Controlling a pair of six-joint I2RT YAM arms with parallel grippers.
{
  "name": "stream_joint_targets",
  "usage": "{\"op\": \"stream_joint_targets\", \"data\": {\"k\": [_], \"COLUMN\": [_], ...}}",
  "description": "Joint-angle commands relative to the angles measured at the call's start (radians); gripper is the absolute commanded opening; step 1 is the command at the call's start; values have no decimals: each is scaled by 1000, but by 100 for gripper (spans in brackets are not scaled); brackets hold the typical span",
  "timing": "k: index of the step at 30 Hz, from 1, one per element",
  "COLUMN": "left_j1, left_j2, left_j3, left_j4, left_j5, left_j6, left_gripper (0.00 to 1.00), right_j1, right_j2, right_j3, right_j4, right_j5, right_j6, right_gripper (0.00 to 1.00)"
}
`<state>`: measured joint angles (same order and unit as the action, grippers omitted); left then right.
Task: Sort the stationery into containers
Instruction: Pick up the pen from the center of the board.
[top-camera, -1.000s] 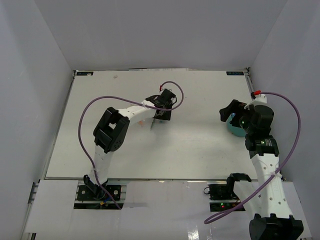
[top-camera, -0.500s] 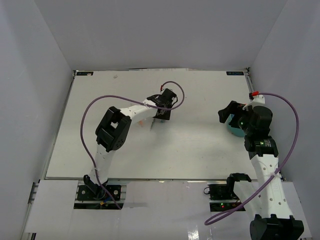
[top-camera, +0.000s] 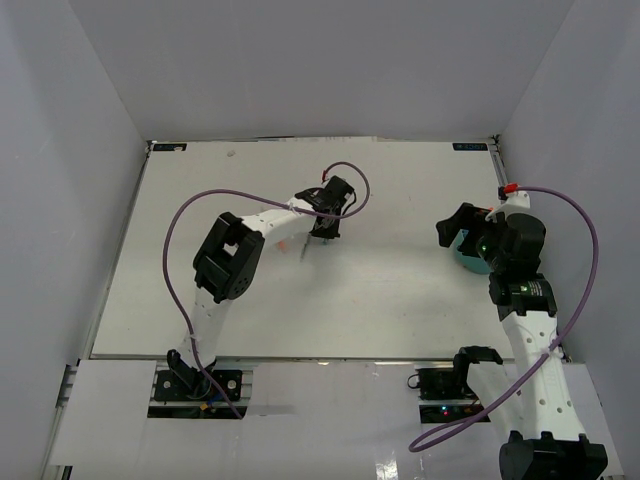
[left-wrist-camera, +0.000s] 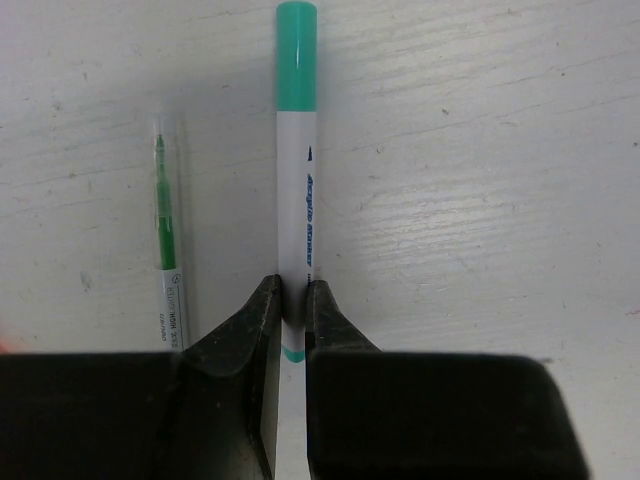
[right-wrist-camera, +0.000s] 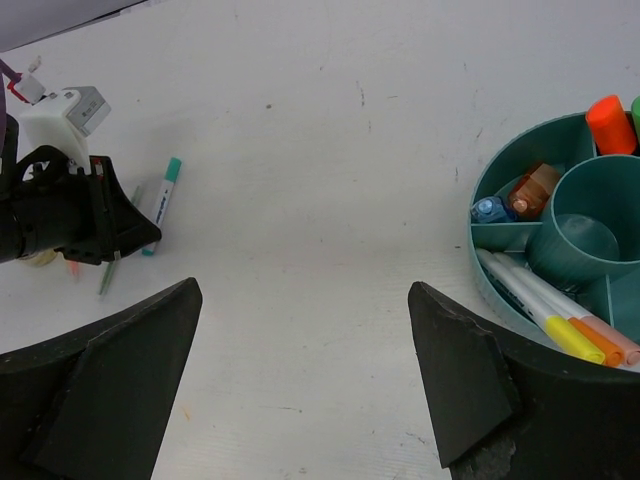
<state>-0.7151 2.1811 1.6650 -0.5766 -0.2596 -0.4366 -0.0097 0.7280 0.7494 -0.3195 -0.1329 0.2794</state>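
A white marker with a teal cap (left-wrist-camera: 296, 150) lies flat along the table. My left gripper (left-wrist-camera: 293, 300) is shut on its barrel near the back end. A thin green highlighter (left-wrist-camera: 166, 240) lies next to it on the left, untouched. In the right wrist view the same marker (right-wrist-camera: 163, 190) pokes out from the left gripper (right-wrist-camera: 120, 225) at far left. The teal organiser cup (right-wrist-camera: 505, 234) stands at the right with several pens and highlighters in its compartments. My right gripper (right-wrist-camera: 305, 300) hangs open over bare table, left of the cup. From above, the left gripper (top-camera: 325, 228) is mid-table.
An orange-capped highlighter (right-wrist-camera: 607, 122) stands in the cup's far compartment. White pens with coloured tips (right-wrist-camera: 560, 320) lie in the near one. The right arm (top-camera: 515, 250) covers most of the cup (top-camera: 467, 255) from above. A purple cable (top-camera: 175, 230) loops beside the left arm.
The left jaws have closed from open onto the teal-capped marker. The left wrist has shifted slightly. The right arm has barely moved.
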Motion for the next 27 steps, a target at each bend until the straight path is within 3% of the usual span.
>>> {"op": "stream_joint_targets", "data": {"k": [1,7,16,20,27], "left_j1": [-4,-29,-43,-46,-47], "left_j2": [-43,-200,-564,-720,-856], "left_j3": [16,-37,-408,-572,-702], "left_j4": [-22,81,424,523,635], "left_j5": [60,112,410,506,571], "left_j6": [-7,105,477,585,683], "left_gripper": [0,0,0,0,0], "right_j1": [8,8,57,138,307], "right_j2": [-15,-4,155,218,310], "right_j3": [-2,2,157,200,261], "right_j4": [39,100,80,109,137], "right_j5": [-28,-184,-506,-525,-491], "right_j6": [-20,-32,-2,27,46], "right_gripper": [90,90,90,90,92]}}
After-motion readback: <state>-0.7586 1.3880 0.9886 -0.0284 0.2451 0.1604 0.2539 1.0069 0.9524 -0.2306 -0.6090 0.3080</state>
